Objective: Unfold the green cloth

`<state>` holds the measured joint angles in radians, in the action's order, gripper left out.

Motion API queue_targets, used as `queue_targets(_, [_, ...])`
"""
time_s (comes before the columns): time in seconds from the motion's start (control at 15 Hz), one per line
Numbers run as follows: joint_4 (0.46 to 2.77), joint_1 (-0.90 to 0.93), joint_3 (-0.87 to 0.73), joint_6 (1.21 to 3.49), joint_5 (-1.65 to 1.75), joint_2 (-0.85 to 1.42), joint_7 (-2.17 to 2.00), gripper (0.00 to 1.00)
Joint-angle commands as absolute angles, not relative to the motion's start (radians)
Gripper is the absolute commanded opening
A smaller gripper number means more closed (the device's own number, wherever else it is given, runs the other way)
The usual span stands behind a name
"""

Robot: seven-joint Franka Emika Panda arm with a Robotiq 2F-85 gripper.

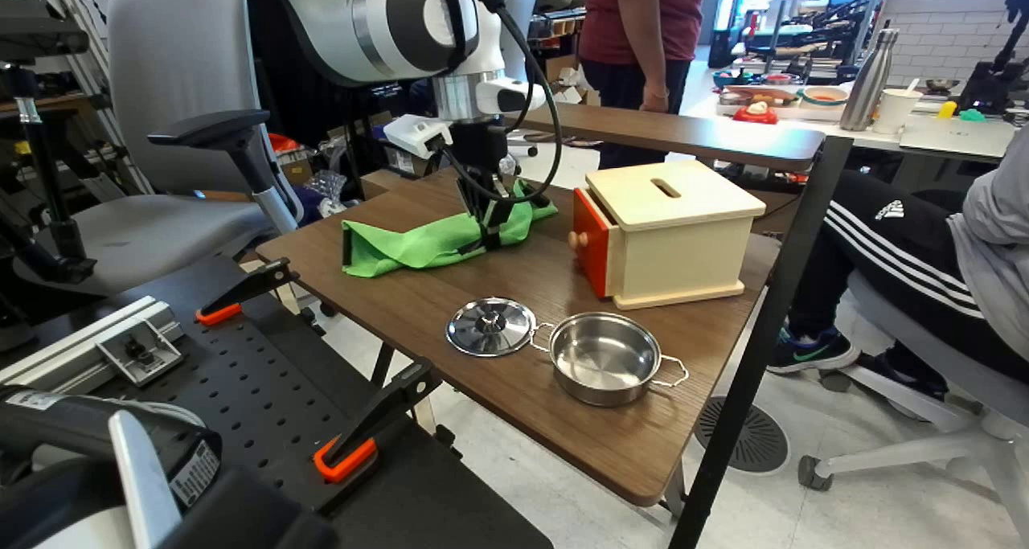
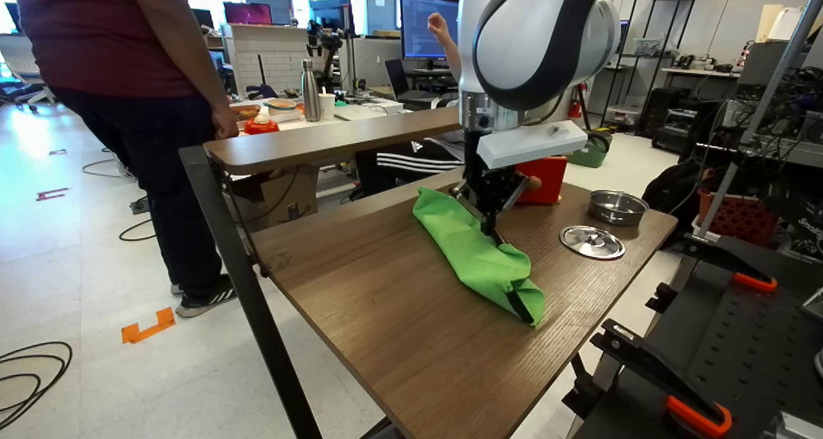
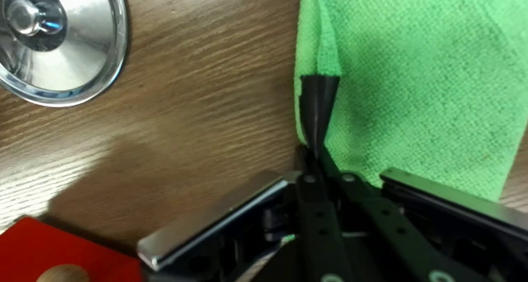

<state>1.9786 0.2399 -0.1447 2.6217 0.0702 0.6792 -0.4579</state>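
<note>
A cluttered workroom is seen around a brown wooden table, and a person in a dark red shirt is shown standing beyond its raised shelf. On the tabletop the green cloth is laid in a long, creased bundle, folded over on itself. The gripper is pointed downward at one long edge of the cloth, partway along its length, on the side faced by the metal lid and the tan wooden box. In the wrist view, the cloth is shown to the right of the fingertips and above them. The fingertips are pressed together, and a black strip at the cloth's edge is pinched between them. Whether that edge is lifted off the wood cannot be told. The box's red drawer front is set slightly out from the body. A metal pot is placed just beside the lid.
</note>
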Motion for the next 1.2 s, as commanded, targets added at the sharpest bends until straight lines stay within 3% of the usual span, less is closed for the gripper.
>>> queue_targets(0.0, [2.045,0.343,-0.200,2.669,0.145,0.623,-0.534,0.01])
queue_targets(0.53, [2.132,0.494,-0.266,2.710,0.301,0.487,-0.718,0.01])
queue_targets(1.13, [2.098,0.421,-0.202,2.894,0.301,0.515,-0.709,0.01])
